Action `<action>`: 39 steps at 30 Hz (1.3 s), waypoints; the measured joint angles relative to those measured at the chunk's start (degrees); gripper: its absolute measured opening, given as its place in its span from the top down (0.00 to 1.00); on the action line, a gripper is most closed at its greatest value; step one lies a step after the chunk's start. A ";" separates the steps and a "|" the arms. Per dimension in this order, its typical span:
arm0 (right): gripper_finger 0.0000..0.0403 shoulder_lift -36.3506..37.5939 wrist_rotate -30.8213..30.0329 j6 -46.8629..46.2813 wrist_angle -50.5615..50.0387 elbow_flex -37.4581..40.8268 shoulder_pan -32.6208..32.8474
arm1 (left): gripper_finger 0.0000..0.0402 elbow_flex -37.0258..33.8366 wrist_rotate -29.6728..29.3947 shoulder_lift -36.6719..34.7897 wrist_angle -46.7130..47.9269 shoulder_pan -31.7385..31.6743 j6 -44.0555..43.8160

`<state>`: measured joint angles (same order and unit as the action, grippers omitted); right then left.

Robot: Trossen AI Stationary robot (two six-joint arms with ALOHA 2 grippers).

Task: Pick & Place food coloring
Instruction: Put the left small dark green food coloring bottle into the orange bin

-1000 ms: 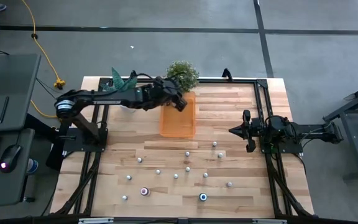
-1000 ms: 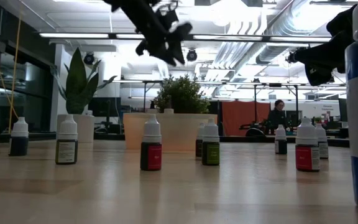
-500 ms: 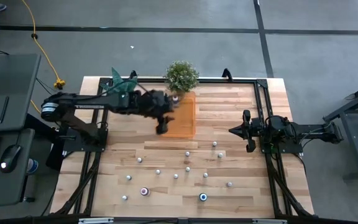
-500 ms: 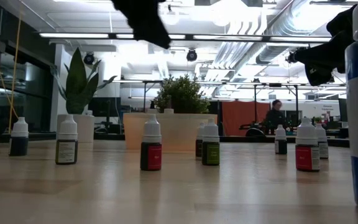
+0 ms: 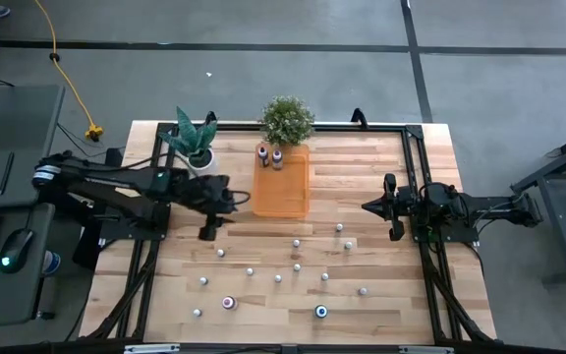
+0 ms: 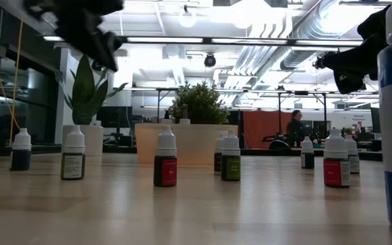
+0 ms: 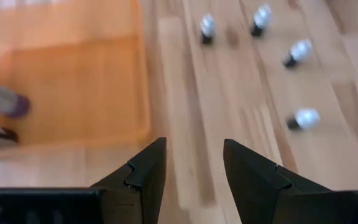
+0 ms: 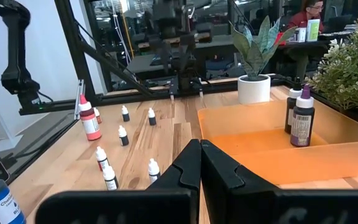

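Our left gripper (image 5: 207, 228) hangs empty, fingers parted, beside the orange tray (image 5: 281, 192) holding two bottles (image 5: 269, 156); we should drop it squarely over the nearest loose food coloring (image 5: 221, 253) before closing. The right gripper (image 5: 392, 207), fingers together, waits at the wooden table (image 5: 381, 167)'s right side, in an open workshop with a grey floor.
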<state>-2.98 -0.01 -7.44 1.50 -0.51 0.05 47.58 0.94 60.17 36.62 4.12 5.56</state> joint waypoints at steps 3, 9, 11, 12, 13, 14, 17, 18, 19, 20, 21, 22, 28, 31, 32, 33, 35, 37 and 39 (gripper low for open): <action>1.00 0.00 0.00 0.00 0.02 0.00 0.01 | 0.61 -3.73 2.43 -4.03 2.51 1.70 -0.34; 1.00 -0.02 0.00 0.00 0.01 0.01 0.01 | 0.61 -9.81 8.17 -8.82 3.82 5.11 -2.00; 1.00 0.01 0.00 0.00 0.02 0.01 0.00 | 0.61 -11.43 9.08 -9.26 3.58 5.96 -2.22; 1.00 -0.02 0.00 0.00 0.02 0.00 0.01 | 0.61 -11.90 9.15 -9.23 2.84 6.30 -2.46; 1.00 0.00 0.00 0.00 0.02 0.02 0.01 | 0.61 -12.15 9.17 -9.17 2.19 6.68 -2.80; 1.00 0.00 0.00 0.00 0.02 0.02 -0.01 | 0.61 -12.31 9.19 -9.17 1.84 6.93 -2.82; 1.00 0.00 0.00 0.00 0.02 0.01 -0.01 | 0.61 -12.81 9.02 -8.51 1.21 6.93 -3.82; 1.00 0.00 0.00 0.00 0.02 0.00 0.01 | 0.61 -13.15 8.86 -8.25 0.94 6.91 -4.28; 1.00 0.00 0.00 0.00 0.02 0.00 -0.01 | 0.61 -13.46 8.86 -8.05 0.83 6.91 -4.46; 1.00 0.00 0.00 0.00 0.02 0.02 0.01 | 0.60 -13.75 9.17 -7.84 0.31 6.91 -4.65; 1.00 0.00 -0.02 0.00 0.02 0.00 -0.01 | 0.59 -14.13 9.44 -7.72 -0.38 6.93 -4.91; 1.00 0.00 0.00 0.00 0.02 0.00 0.01 | 0.57 -14.78 9.56 -7.71 -0.83 7.04 -5.67; 1.00 0.00 0.00 0.00 0.02 0.00 0.01 | 0.44 -18.90 9.43 -7.71 -5.54 8.93 -8.19; 1.00 0.00 0.00 0.00 0.02 0.00 -0.01 | 0.40 -20.54 9.95 -7.71 -8.23 9.82 -8.82; 1.00 0.00 0.00 0.00 0.02 0.00 0.01 | 0.39 -21.01 9.92 -7.71 -9.17 10.10 -8.81; 1.00 0.00 0.00 0.00 0.00 0.02 0.01 | 0.39 -21.35 9.42 -7.70 -9.97 10.50 -8.83; 1.00 0.00 0.00 0.00 0.02 0.02 -0.01 | 0.39 -21.48 7.44 -7.69 -10.87 11.39 -8.67; 1.00 0.00 0.00 0.00 0.02 0.01 0.00 | 0.39 -21.48 4.64 -7.49 -11.58 12.19 -8.41; 1.00 0.00 0.00 0.00 0.02 0.01 0.00 | 0.39 -21.48 2.87 -6.73 -11.99 12.90 -8.39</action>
<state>-2.98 -0.01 -7.44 1.52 -0.51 0.05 26.11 3.81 53.45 24.63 17.02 -2.82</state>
